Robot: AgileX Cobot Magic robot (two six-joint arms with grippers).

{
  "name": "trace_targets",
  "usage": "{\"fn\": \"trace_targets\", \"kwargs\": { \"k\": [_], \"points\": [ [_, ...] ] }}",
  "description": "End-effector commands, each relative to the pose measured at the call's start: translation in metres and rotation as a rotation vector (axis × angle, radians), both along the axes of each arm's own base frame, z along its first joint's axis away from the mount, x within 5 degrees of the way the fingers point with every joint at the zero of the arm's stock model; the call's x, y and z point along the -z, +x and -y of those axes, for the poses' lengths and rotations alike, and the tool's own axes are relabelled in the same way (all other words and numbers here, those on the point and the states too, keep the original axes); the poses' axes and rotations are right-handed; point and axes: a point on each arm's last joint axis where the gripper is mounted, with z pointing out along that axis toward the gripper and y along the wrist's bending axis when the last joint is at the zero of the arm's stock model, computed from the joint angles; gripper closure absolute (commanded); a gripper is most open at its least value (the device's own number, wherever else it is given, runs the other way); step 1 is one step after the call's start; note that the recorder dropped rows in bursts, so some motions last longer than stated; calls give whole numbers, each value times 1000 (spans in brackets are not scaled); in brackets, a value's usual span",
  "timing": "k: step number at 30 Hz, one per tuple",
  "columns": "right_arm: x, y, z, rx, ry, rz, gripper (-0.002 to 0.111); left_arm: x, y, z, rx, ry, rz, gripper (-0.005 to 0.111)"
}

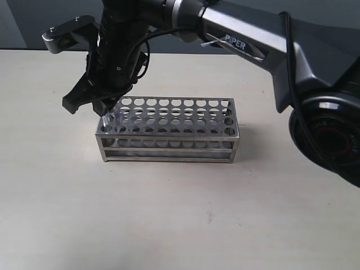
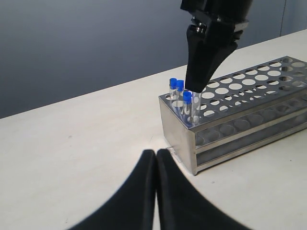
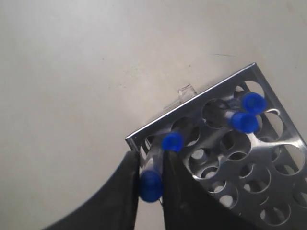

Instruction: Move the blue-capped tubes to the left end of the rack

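Note:
The steel rack (image 1: 174, 132) stands mid-table. My right gripper (image 1: 106, 108) reaches across to the rack's left end. In the right wrist view this gripper (image 3: 149, 158) is shut on a blue-capped tube (image 3: 151, 186), whose lower part goes into the corner hole of the rack (image 3: 268, 158). Three more blue-capped tubes (image 3: 171, 142) (image 3: 244, 122) (image 3: 253, 102) stand in neighbouring holes at that end. The left wrist view shows three blue caps (image 2: 180, 85) beside the right gripper's dark finger (image 2: 206, 62) on the rack (image 2: 249, 110). My left gripper (image 2: 156, 152) is shut and empty, well above the table, short of the rack.
The rack's other holes (image 1: 185, 115) hold nothing. The right arm (image 1: 264, 45) stretches over the table's back right, with its base (image 1: 332, 135) at the right edge. Bare beige tabletop (image 1: 169, 225) lies in front of the rack.

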Motion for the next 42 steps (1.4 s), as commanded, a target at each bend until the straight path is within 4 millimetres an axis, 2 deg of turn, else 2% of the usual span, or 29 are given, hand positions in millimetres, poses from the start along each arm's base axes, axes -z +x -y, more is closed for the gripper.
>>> {"fn": "trace_targets", "kwargs": {
  "k": [1,6,12,14,18,20,23,27,31,35,42],
  "points": [
    [8,3,-4,2,12,6,109,-2,-1,1,12,-11,12,106],
    [23,5,-7,2,-13,-9,109,-2,-1,1,12,-11,12,106],
    [22,7,-6,5,-16,12,106,-2,-1,1,12,-11,12,106],
    [20,6,-6,5,-13,15,97,-2,-1,1,12,-11,12,106],
    [17,6,-5,6,-9,16,68,-2,-1,1,12,-11,12,106],
    [16,6,-5,20,-7,11,62,-2,-1,1,12,-11,12,106],
    [12,5,-4,36,-5,5,66,-2,-1,1,12,-11,12,106],
    [2,2,1,29,-20,5,83,-2,-1,1,12,-11,12,106],
    [-17,0,9,27,-31,32,93,-2,-1,1,12,-11,12,106],
    [-44,-2,19,38,-13,102,93,-2,-1,1,12,-11,12,106],
    [-114,-8,52,125,28,293,93,-2,-1,1,12,-11,12,106]
  ]
}}
